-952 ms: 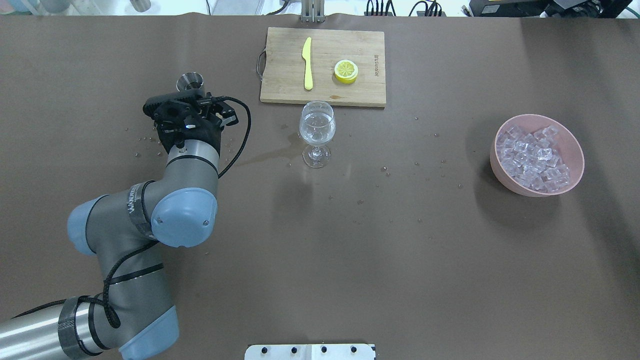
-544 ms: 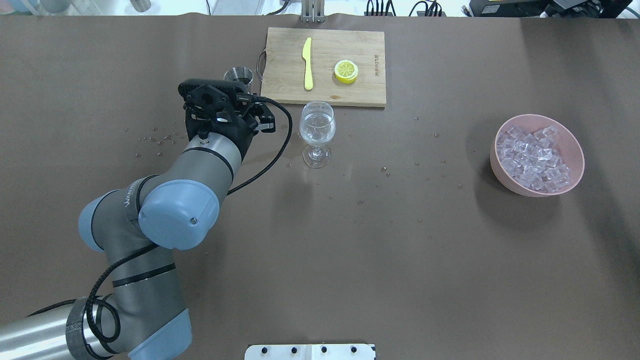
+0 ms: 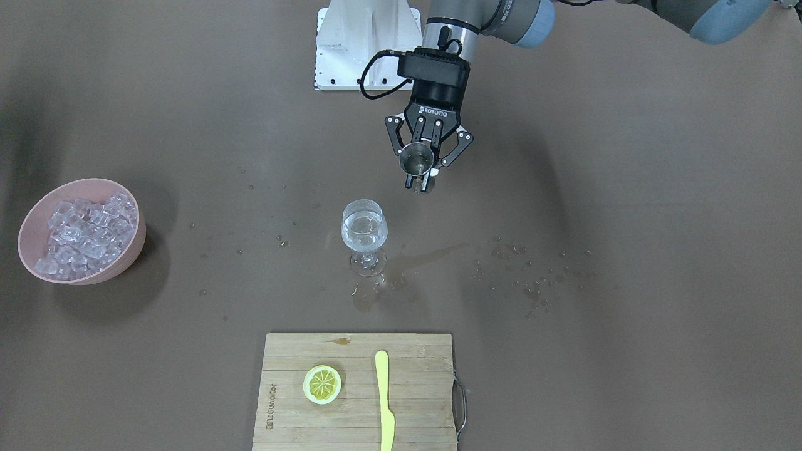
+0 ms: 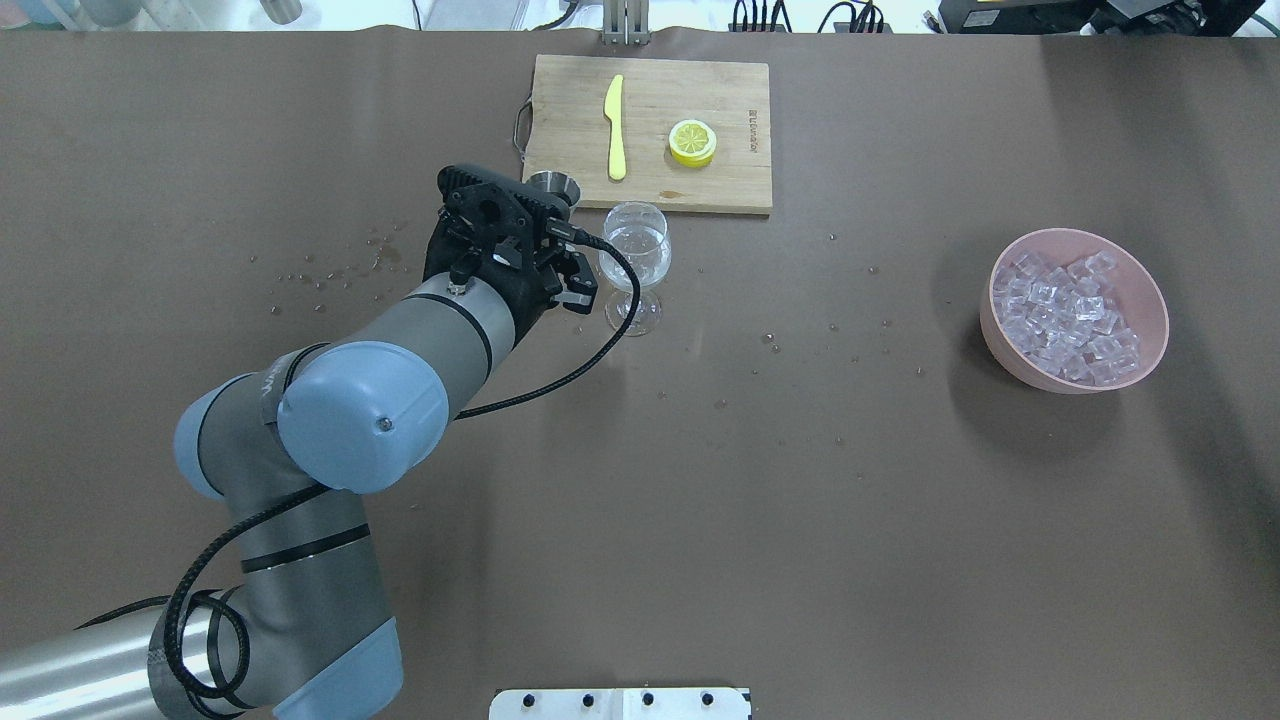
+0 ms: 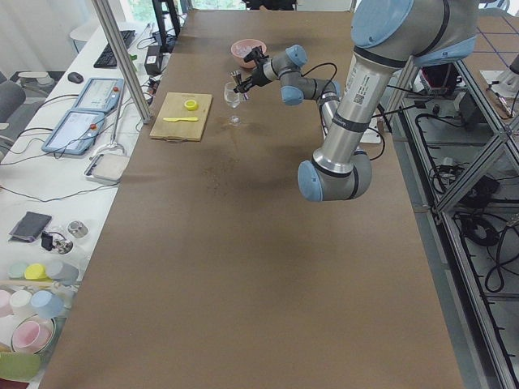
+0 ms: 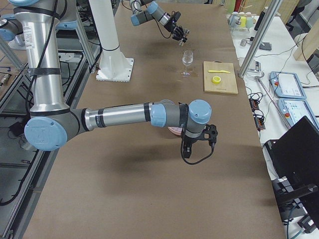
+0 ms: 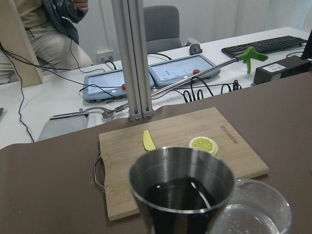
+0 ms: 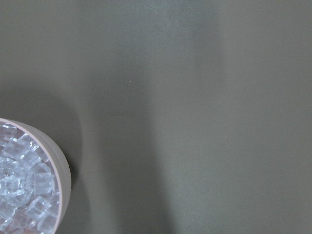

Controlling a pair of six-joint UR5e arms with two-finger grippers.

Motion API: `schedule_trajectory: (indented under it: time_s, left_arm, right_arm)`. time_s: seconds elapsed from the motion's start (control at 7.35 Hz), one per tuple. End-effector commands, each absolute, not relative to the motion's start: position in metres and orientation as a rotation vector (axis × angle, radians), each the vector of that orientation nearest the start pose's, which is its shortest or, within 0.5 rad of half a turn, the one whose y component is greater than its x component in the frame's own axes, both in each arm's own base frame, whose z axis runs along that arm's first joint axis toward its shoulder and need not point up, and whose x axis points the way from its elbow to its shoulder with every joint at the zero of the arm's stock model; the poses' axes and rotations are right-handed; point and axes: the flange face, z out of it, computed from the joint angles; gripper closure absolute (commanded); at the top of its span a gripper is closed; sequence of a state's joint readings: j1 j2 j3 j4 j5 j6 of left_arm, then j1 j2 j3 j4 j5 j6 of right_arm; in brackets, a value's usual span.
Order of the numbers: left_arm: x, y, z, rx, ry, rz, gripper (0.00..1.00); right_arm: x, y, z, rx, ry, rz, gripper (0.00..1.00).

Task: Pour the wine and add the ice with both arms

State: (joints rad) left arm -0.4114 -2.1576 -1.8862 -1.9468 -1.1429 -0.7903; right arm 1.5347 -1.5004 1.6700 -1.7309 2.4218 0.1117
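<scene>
My left gripper (image 3: 421, 170) is shut on a small steel cup (image 3: 415, 158), held tilted just beside the wine glass (image 3: 364, 233) on the robot's side. In the left wrist view the cup's inside looks dark, and the glass (image 7: 253, 212) rim sits right of it. The glass (image 4: 634, 250) has some clear liquid in it. The ice (image 4: 1068, 308) is heaped in a pink bowl (image 4: 1150, 330) at the right. My right gripper (image 6: 198, 138) hangs above the table by that bowl (image 8: 62, 175); I cannot tell whether it is open or shut.
A wooden cutting board (image 4: 700, 95) lies behind the glass, with a lemon slice (image 4: 692, 142) and a yellow knife (image 4: 615, 125) on it. Drops and a wet streak (image 3: 432, 254) mark the brown table around the glass. A person sits beyond the table's far edge (image 7: 44, 29).
My left arm has swung to the right with the steel cup, from well left of the glass to right beside it.
</scene>
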Motion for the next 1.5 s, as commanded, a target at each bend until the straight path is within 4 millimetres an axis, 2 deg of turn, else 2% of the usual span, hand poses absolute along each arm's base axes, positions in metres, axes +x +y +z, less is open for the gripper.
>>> schedule_trajectory:
  time_s: [0.0,0.27,0.68,0.95,1.36]
  left_arm:
    - [0.483,-0.393,0.125,0.949,0.834,0.170,1.00]
    - [0.479,-0.409,0.082,0.827,0.768,0.224,1.00]
    - [0.476,-0.415,0.082,0.748,0.698,0.328,1.00]
    - [0.481,-0.420,0.072,0.713,0.624,0.370,1.00]
    - [0.494,-0.443,0.066,0.672,0.518,0.426,1.00]
  right_arm:
    - [0.039,-0.519,0.585,-0.054,-0.850,0.067,0.00]
    - [0.039,-0.518,0.585,-0.055,-0.850,0.068,0.00]
    - [0.038,-0.518,0.587,-0.061,-0.848,0.069,0.00]
    - [0.038,-0.518,0.587,-0.060,-0.846,0.068,0.00]
    - [0.038,-0.517,0.590,-0.067,-0.847,0.071,0.00]
